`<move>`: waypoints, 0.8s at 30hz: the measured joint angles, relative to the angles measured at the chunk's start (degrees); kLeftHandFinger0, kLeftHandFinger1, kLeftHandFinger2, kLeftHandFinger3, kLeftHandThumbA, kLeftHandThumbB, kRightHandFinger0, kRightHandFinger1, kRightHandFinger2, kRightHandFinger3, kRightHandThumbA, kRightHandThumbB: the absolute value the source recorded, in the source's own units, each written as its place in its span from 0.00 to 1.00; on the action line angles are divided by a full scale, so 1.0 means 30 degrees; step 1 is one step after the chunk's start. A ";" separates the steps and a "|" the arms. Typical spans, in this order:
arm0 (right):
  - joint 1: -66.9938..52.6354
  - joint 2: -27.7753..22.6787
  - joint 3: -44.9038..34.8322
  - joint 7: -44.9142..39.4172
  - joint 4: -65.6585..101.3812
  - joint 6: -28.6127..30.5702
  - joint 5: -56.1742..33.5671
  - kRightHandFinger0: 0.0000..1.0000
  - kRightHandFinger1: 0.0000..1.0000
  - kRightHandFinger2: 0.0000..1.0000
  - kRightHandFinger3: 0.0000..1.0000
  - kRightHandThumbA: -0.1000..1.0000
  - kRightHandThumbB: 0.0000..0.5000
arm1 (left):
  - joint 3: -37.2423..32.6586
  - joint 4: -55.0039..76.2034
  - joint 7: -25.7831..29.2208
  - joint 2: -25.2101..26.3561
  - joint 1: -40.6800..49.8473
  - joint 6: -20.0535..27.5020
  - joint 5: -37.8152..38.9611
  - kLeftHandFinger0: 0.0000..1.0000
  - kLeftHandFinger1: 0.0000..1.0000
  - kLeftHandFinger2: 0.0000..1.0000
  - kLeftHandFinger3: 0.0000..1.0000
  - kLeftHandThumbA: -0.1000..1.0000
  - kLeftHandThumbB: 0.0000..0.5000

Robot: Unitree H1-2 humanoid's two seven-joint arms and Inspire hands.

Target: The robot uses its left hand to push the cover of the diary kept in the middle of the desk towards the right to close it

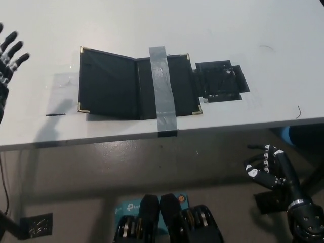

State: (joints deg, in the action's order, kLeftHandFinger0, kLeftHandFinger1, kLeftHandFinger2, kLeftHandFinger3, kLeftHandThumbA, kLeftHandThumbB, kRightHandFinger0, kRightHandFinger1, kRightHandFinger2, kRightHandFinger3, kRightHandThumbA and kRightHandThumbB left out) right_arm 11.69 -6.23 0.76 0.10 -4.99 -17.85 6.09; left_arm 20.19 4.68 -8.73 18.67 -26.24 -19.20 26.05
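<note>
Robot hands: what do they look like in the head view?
Left hand, at the left edge: dark segmented fingers with white patches, partly cut off. Right hand, lower right: black with small white markings on the fingers, on a black arm with a rounded metallic wrist joint.

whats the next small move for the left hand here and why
Probably swing the left hand rightward and down toward the raised left cover of the diary. The hand hangs open at the desk's far left, clear of the cover, and the diary lies open. The right hand rests below the desk edge.
</note>
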 measured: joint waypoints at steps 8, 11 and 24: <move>0.0023 -0.0018 0.0009 0.0001 -0.0002 -0.0045 0.0005 0.29 0.33 0.43 0.67 0.63 0.12 | 0.4032 -0.4937 0.2387 -0.3203 -0.2387 -0.0845 0.2134 1.00 1.00 1.00 1.00 1.00 0.25; 0.0023 -0.0029 0.0009 0.0001 0.0010 -0.0081 0.0013 0.30 0.33 0.44 0.68 0.63 0.12 | 0.4711 -0.5922 0.2990 -0.3905 -0.2987 -0.0971 0.2608 1.00 1.00 1.00 1.00 1.00 0.28; 0.0101 -0.0088 0.0044 -0.0024 0.0196 -0.0320 0.0013 0.31 0.33 0.43 0.68 0.64 0.09 | 0.4395 -0.8351 0.3929 -0.5499 -0.3601 -0.1364 0.3302 1.00 1.00 1.00 1.00 1.00 0.41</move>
State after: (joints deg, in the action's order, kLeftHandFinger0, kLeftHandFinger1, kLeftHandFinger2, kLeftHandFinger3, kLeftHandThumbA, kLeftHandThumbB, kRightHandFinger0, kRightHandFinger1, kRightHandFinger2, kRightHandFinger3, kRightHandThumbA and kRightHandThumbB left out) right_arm 12.00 -6.50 0.89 0.03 -4.40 -18.81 6.13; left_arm 33.38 -20.38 3.05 2.18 -37.05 -23.29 35.96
